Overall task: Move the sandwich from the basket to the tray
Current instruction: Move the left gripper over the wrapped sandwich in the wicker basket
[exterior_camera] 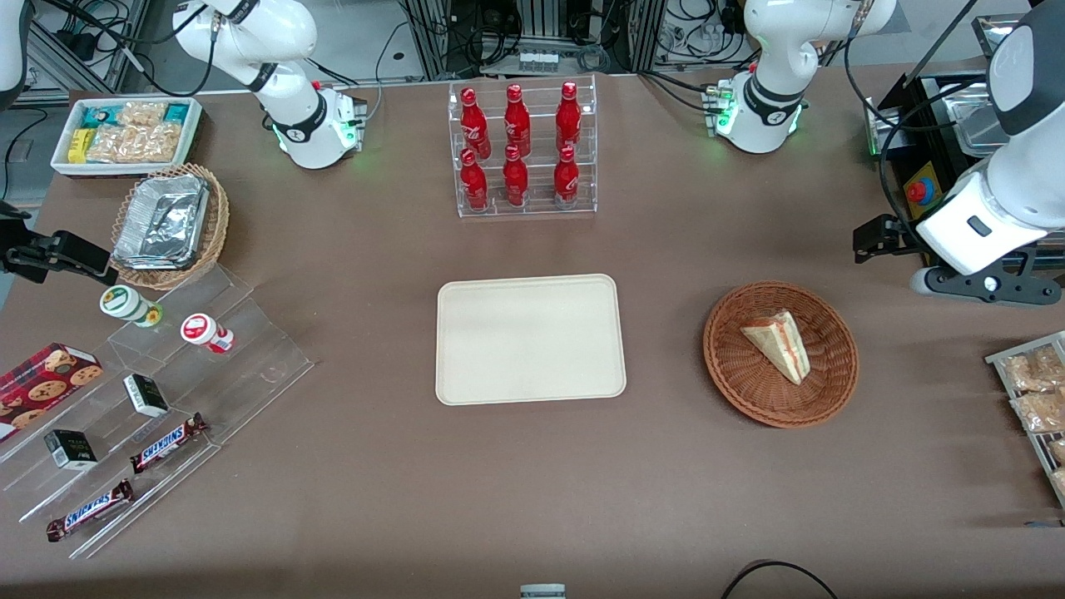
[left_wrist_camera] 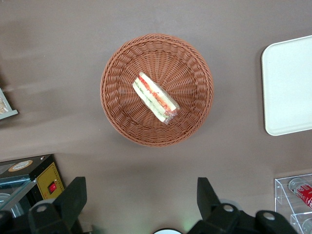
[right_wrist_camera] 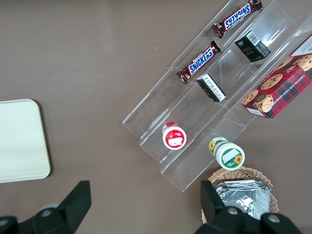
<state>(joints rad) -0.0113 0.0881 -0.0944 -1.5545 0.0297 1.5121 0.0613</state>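
Sandwich (exterior_camera: 780, 343) lies in the basket (exterior_camera: 732, 366), a wrapped wedge resting on the weave with its red and green filling edge showing in my wrist view (left_wrist_camera: 155, 97). The basket (left_wrist_camera: 117, 112) sits on the brown table (exterior_camera: 374, 499), toward my working arm's end, with the tray (exterior_camera: 466, 383) beside it, apart from it and bare. My pincer (left_wrist_camera: 140, 202) hangs high above the table, farther from the front camera than the basket, its two black fingers (left_wrist_camera: 72, 199) spread wide with nothing between them. In the front view it shows by the black machine with the red button. A clear rack of red bottles (exterior_camera: 516, 148) stands farther from the front camera than the tray.
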